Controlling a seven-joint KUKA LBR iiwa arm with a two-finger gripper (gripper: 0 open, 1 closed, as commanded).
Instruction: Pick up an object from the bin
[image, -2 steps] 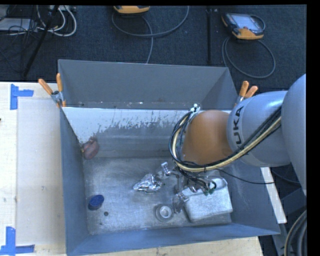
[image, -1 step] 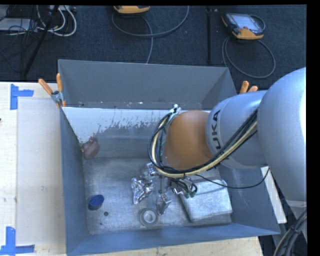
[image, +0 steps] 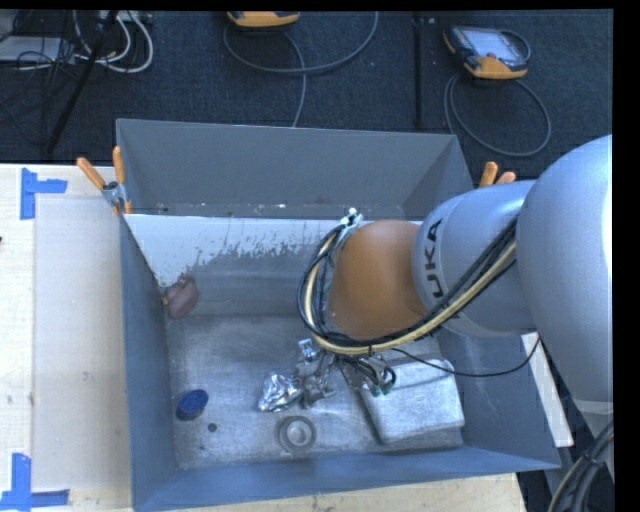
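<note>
Treat the crumpled silvery wad (image: 279, 391) as the likeliest pick. It lies on the floor of the bin (image: 150, 330) near the middle, toward the near wall, and the gripper (image: 332, 374) sits low over the floor just to its right, apparently touching the wad's right edge. You cannot tell from this view whether the gripper is open or closed, nor whether it has hold of anything, because the wrist hides much of its working end. Before you close, confirm that the wad is centred under the gripper rather than beside it; closing off to one side would probably push so light a thing away instead of seizing it. Keep clear of the grey slab (image: 415, 405), which lies just right of the gripper toward the near right corner, and of the grey ring (image: 297, 433), which lies flat just nearer than the wad. Lift straight up and check that the wad comes along. The blue cap (image: 192, 403) near the left wall and the pinkish lump (image: 181, 297) at the far left are well apart and need no attention. The arm (image: 560, 250) reaches in over the right rim, with its orange cover (image: 370, 280) pointing left and cables (image: 315, 290) looped round the cover's left side.
</note>
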